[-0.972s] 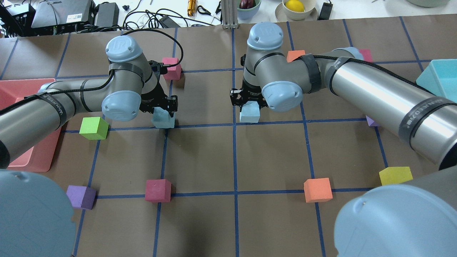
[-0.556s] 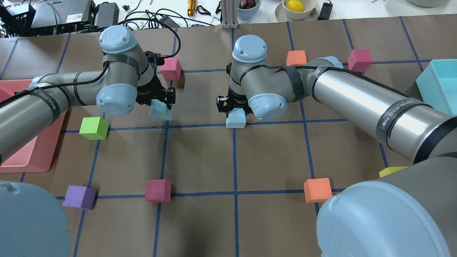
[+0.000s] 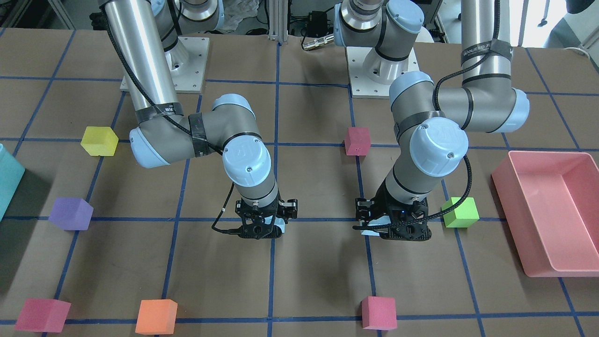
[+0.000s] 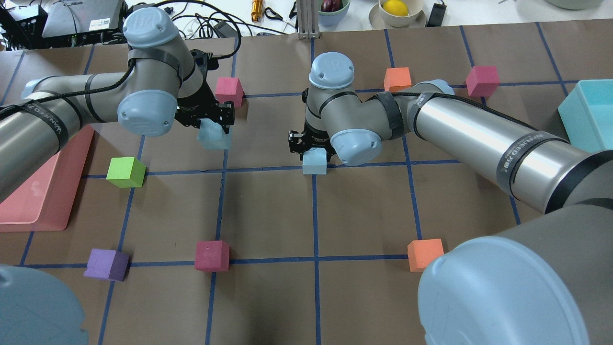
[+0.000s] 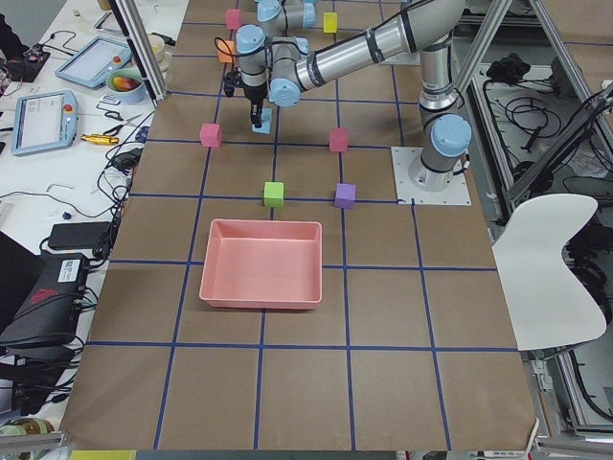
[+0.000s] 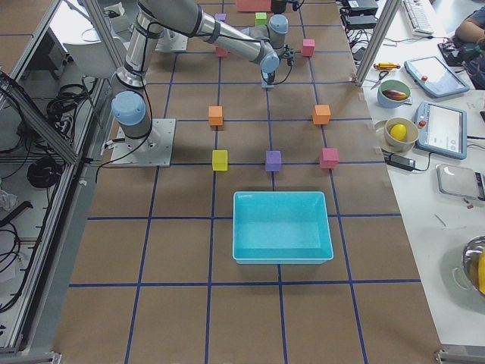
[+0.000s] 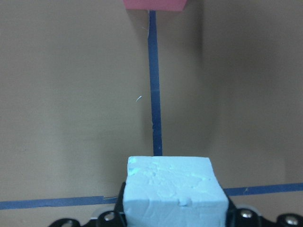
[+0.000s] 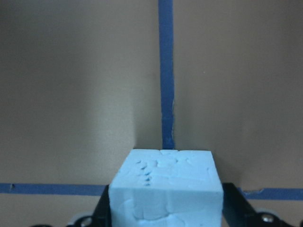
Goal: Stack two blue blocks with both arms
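Note:
My left gripper (image 4: 213, 128) is shut on one pale blue block (image 4: 214, 140) and holds it above the table, near a magenta cube. The left wrist view shows that block (image 7: 173, 191) between the jaws, well above the paper. My right gripper (image 4: 311, 149) is opening around the other blue block (image 4: 314, 164), low over the crossing of blue tape lines at the table's middle. The right wrist view shows this block (image 8: 165, 184) covering the crossing; I cannot tell whether it touches the table. In the front view the left gripper (image 3: 392, 227) and right gripper (image 3: 261, 227) stand about one grid square apart.
A green cube (image 4: 125, 171) lies left of the left gripper and a magenta cube (image 4: 229, 91) just beyond it. Other cubes: magenta (image 4: 211, 255), orange (image 4: 425, 254), purple (image 4: 106, 264), orange (image 4: 397, 78). A pink tray (image 4: 38, 191) is far left, a teal bin (image 4: 589, 115) far right.
The left gripper has risen with its blue block, moving toward the magenta cube. The right gripper has carried its blue block leftward to the centre tape crossing.

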Robot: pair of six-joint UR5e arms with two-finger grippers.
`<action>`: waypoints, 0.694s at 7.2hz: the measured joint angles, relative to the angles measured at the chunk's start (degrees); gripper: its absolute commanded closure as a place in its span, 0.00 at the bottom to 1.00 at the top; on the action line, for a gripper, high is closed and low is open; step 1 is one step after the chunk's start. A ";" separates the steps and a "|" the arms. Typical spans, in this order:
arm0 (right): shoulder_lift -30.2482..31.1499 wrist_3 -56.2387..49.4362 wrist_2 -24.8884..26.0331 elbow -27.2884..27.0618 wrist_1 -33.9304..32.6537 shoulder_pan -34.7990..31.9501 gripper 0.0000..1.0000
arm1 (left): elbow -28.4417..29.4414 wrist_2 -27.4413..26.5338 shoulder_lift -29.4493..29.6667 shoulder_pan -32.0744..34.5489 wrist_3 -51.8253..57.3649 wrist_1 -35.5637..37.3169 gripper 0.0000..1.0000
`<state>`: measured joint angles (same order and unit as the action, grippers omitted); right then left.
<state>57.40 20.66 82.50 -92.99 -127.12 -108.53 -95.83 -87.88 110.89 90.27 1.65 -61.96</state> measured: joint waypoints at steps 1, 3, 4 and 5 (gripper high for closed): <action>0.16 0.08 -0.02 0.30 0.62 0.22 0.00 | 0.95 0.17 -0.29 0.22 -0.59 -1.26 1.00; 1.28 0.37 0.02 2.62 5.60 1.23 0.00 | 1.91 0.21 -0.69 1.92 -3.27 -2.46 1.00; 2.29 0.44 0.23 4.84 10.48 2.58 0.00 | 1.98 0.19 -0.73 3.42 -5.11 -2.44 1.00; 3.73 0.10 0.42 7.18 16.01 5.00 0.00 | 2.01 0.30 -0.60 4.88 -7.13 -2.18 1.00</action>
<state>61.14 20.76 82.92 -85.82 -111.11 -103.53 -93.82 -87.59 110.29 95.15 -5.49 -64.14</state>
